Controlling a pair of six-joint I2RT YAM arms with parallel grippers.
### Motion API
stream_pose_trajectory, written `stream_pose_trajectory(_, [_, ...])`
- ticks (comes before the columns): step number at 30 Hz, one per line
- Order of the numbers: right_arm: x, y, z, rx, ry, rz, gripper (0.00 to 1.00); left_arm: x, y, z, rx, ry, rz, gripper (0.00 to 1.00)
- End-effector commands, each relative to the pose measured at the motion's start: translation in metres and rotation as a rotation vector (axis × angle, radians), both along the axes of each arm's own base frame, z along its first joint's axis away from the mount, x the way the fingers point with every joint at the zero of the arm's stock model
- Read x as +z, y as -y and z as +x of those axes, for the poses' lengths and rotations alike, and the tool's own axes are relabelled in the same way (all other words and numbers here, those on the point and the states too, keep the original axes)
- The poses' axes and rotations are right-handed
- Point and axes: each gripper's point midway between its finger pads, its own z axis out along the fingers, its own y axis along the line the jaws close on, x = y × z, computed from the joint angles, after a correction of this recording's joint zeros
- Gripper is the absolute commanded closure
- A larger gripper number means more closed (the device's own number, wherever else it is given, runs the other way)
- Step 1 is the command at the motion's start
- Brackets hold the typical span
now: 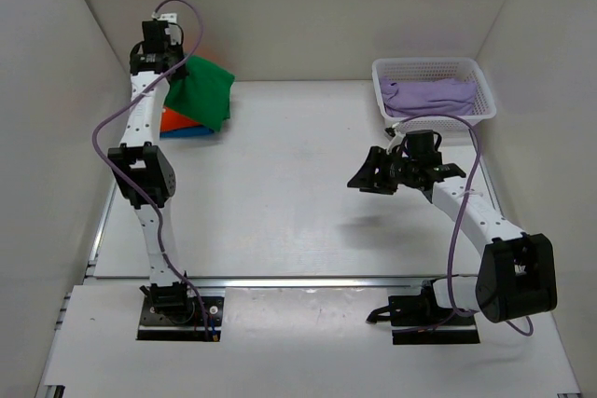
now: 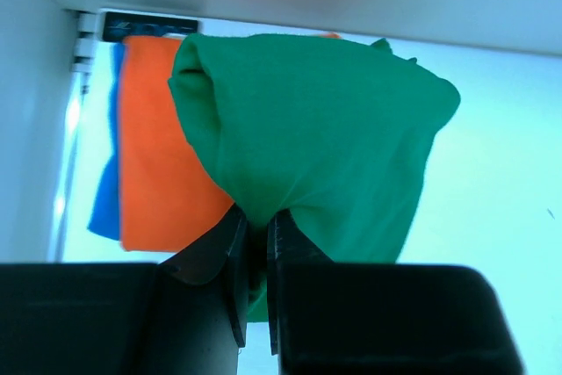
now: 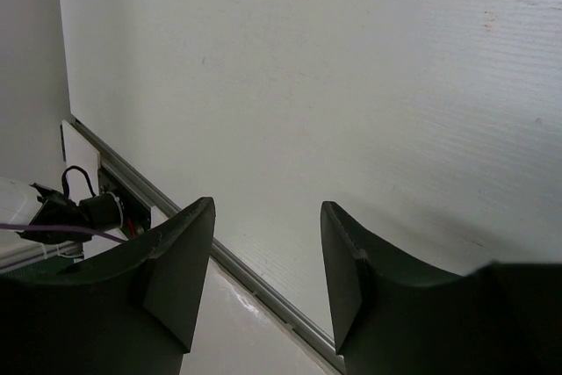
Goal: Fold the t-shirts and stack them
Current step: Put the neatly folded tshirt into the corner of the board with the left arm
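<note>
Left claw [image 2: 253, 233]: clamped on bright green soft cloth t-shirt [image 2: 325, 129], over folded orange t-shirt [image 2: 154, 155] atop folded blue t-shirt [image 2: 105, 208]. Right claw [image 3: 263, 252]: spread apart.

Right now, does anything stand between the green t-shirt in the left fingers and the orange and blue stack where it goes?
Nothing visible does. The left fingers hold the green t-shirt over the orange t-shirt, which lies on the blue t-shirt. The orange cloth in view is bare; what the green one covers is hidden.
</note>
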Motion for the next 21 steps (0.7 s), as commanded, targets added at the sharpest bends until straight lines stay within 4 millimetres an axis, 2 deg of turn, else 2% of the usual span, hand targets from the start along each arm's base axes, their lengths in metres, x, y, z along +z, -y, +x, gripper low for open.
stream_pose_trajectory(1, [0.017, -0.005, 0.009, 0.001, 0.038, 0.019, 0.51, 0.040, -0.030, 0.008, 0.061, 0.128, -0.013, 1.00])
stream_pose_trajectory(4, [0.015, -0.010, 0.008, 0.017, 0.033, 0.014, 0.52, 0.020, -0.048, 0.016, 0.095, 0.114, -0.025, 1.00])
stream_pose_trajectory(5, [0.012, -0.010, 0.009, 0.013, 0.022, 0.013, 0.51, 0.007, -0.054, 0.017, 0.105, 0.093, -0.031, 1.00])
stream_pose_trajectory(6, [0.013, -0.009, 0.010, 0.008, 0.020, 0.014, 0.51, 0.007, -0.055, 0.022, 0.099, 0.111, -0.029, 1.00])
stream_pose_trajectory(7, [0.012, -0.010, 0.009, 0.013, 0.014, 0.012, 0.51, -0.004, -0.062, 0.025, 0.116, 0.102, -0.029, 1.00])
stream_pose_trajectory(8, [0.011, -0.011, 0.009, 0.013, 0.010, 0.011, 0.51, -0.019, -0.065, 0.029, 0.119, 0.086, -0.036, 0.85])
stream_pose_trajectory(9, [0.009, -0.011, 0.009, 0.012, 0.006, 0.006, 0.51, -0.019, -0.070, 0.029, 0.144, 0.087, -0.020, 0.50])
stream_pose_trajectory(10, [0.009, -0.012, 0.007, 0.018, 0.007, 0.006, 0.51, -0.031, -0.074, 0.034, 0.157, 0.076, -0.014, 0.30])
stream_pose_trajectory(11, [0.006, -0.011, 0.006, 0.015, -0.004, 0.004, 0.51, -0.040, -0.081, 0.036, 0.202, 0.059, 0.021, 0.34])
stream_pose_trajectory(12, [0.005, -0.011, 0.006, 0.011, -0.008, 0.003, 0.51, -0.042, -0.091, 0.033, 0.257, 0.046, 0.036, 0.44])
stream_pose_trajectory(13, [0.005, -0.011, 0.005, 0.013, -0.010, 0.002, 0.52, -0.043, -0.097, 0.033, 0.296, 0.048, 0.020, 0.47])
stream_pose_trajectory(15, [0.003, -0.010, 0.004, 0.009, -0.013, -0.004, 0.51, -0.036, -0.117, 0.030, 0.359, 0.067, -0.050, 0.47])
stream_pose_trajectory(16, [0.005, -0.009, 0.005, 0.004, -0.001, -0.004, 0.50, -0.032, -0.117, 0.029, 0.378, 0.078, -0.098, 0.43])
stream_pose_trajectory(17, [0.000, -0.007, 0.001, 0.003, -0.012, -0.015, 0.51, -0.021, -0.122, 0.023, 0.383, 0.093, -0.143, 0.18])
stream_pose_trajectory(18, [0.001, -0.004, 0.003, -0.005, -0.001, -0.026, 0.51, -0.019, -0.112, 0.023, 0.348, 0.090, -0.168, 0.02])
stream_pose_trajectory(19, [-0.002, 0.003, 0.005, -0.012, 0.019, -0.059, 0.50, -0.012, -0.105, 0.016, 0.323, 0.083, -0.181, 0.01])
stream_pose_trajectory(21, [-0.017, 0.017, 0.005, -0.033, 0.010, -0.119, 0.46, 0.003, -0.062, -0.003, 0.205, 0.059, -0.198, 0.01])
